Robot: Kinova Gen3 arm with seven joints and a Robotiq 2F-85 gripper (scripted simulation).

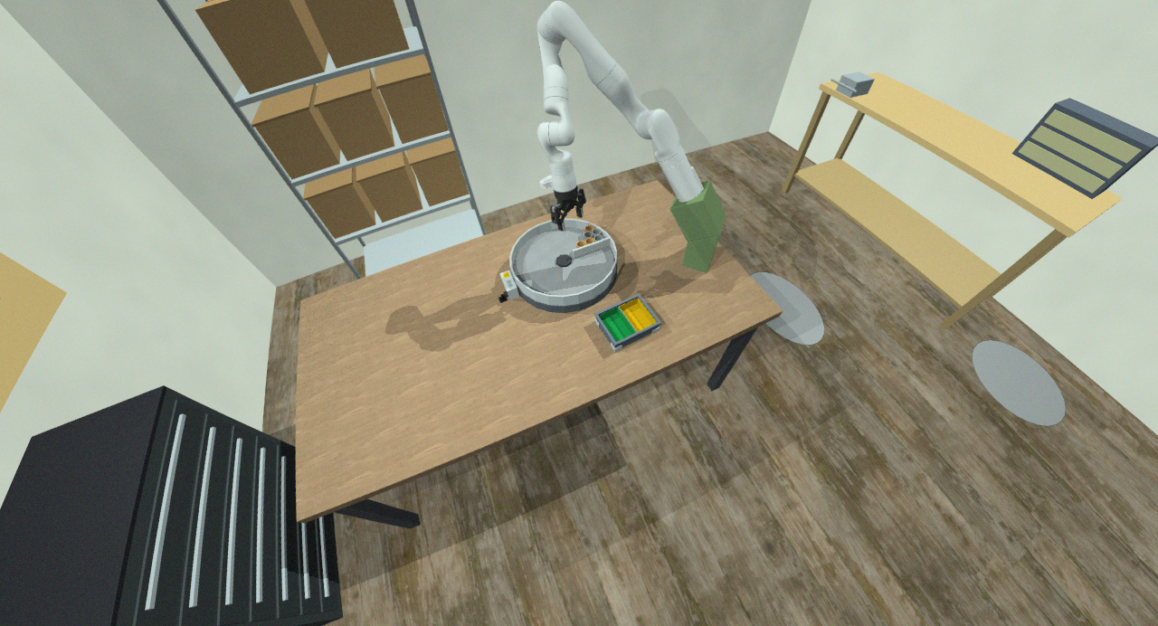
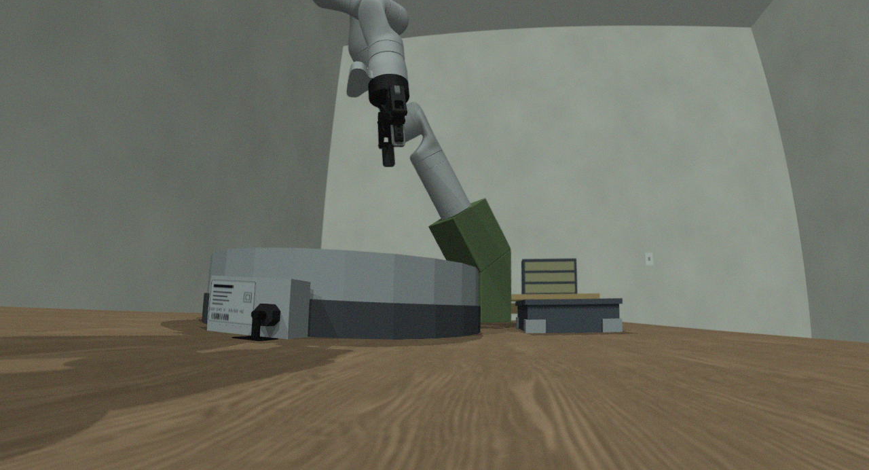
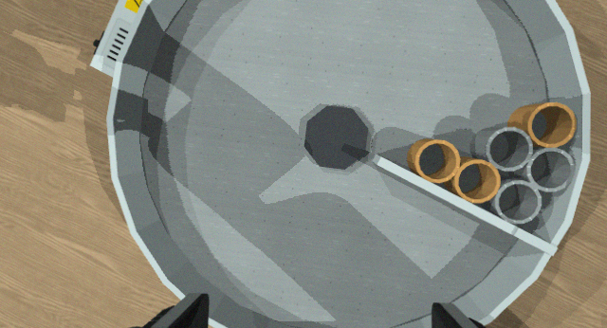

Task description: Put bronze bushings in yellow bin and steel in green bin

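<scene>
The grey turntable [image 1: 566, 293] [image 2: 364, 278] [image 3: 403, 58] carries several upright bushings, gathered at its right side in the wrist view. Two bronze bushings [image 3: 413, 158] [image 3: 491, 186] stand along the divider wall; a third bronze bushing [image 3: 521, 121] stands near the outer rim. Three steel bushings [image 3: 524, 153] [image 3: 564, 173] [image 3: 531, 205] stand clustered between them. My gripper [image 1: 570, 220] [image 2: 393, 154] [image 3: 320, 314] is open and empty, high above the turntable's back part. The green bin [image 1: 617, 324] and yellow bin [image 1: 640, 315] sit side by side in a dark tray and look empty.
The pale divider wall [image 1: 591, 248] [image 3: 441, 191] runs from near the dark hub [image 1: 563, 260] [image 3: 337, 136] to the rim. A drive box [image 1: 507, 282] [image 2: 282, 309] [image 3: 116, 44] adjoins the turntable. The green arm mount [image 1: 700, 225] [image 2: 495, 284] stands beside it on the wooden table [image 1: 421, 395].
</scene>
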